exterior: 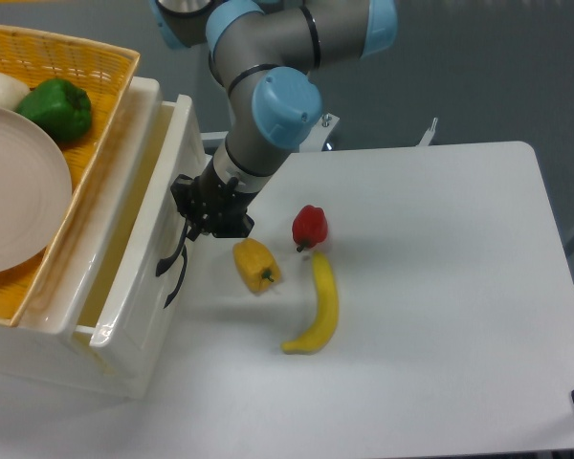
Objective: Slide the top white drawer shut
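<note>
The hand (193, 215) presses on the top white drawer (139, 277) front by its black handle (168, 260); finger spread unclear; drawer slightly open, lying leftward, closing direction away from hand.

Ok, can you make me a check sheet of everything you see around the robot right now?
Surface: white table, no spills seen.
Job's things: top white drawer almost shut, narrow gap left.
Clutter: yellow pepper, red pepper, banana on table; wicker basket on cabinet with plate, green pepper.
Grippers: gripper against drawer front by black handle; finger state unclear.
Cables: nothing seen.
Surroundings: grey floor.
</note>
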Tool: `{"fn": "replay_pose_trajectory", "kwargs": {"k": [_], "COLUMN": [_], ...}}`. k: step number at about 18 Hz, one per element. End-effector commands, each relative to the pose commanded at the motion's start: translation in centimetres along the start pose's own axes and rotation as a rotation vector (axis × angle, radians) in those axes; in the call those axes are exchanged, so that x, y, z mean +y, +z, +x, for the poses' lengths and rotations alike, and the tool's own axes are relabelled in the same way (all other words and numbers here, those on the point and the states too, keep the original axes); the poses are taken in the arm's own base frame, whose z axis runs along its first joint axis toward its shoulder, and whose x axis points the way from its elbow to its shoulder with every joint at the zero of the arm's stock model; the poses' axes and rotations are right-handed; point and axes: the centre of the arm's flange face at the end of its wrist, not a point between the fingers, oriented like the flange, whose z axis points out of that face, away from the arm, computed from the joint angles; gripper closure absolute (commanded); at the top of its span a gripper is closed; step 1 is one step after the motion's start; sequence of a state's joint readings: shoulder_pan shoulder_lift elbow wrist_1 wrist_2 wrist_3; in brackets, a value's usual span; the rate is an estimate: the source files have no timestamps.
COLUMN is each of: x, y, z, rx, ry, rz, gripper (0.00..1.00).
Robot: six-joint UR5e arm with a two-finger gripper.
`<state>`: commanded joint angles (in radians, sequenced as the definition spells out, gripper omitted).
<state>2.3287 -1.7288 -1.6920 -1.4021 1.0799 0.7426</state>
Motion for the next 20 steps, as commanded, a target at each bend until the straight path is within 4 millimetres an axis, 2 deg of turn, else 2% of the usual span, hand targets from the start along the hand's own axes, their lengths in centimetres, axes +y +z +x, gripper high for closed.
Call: {"fn": "replay_pose_trajectory", "kwargs": {"k": [12, 14, 15, 17, 18, 19, 20], "x": [-0.6, -0.6, -0.6, -0.6, -0.5, -0.2, 0.2], "y": [0.8, 0.7, 0.6, 0.4, 0.2, -0.3, -0.9], "z": [1.4, 1.2, 1.0, 0.5, 0.1, -0.6, -1.6], "rx": [0.006, 0.003, 0.0, -0.011, -0.021, -0.04, -0.059], "ry": [0.01, 0.009, 0.009, 0.014, 0.013, 0.004, -0.01], "rz": [-0.014, -0.01, -0.008, -0.006, -0.01, -0.013, -0.016], "gripper": [1.0, 0.96, 0.92, 0.63, 0.52, 0.44, 0.39]}}
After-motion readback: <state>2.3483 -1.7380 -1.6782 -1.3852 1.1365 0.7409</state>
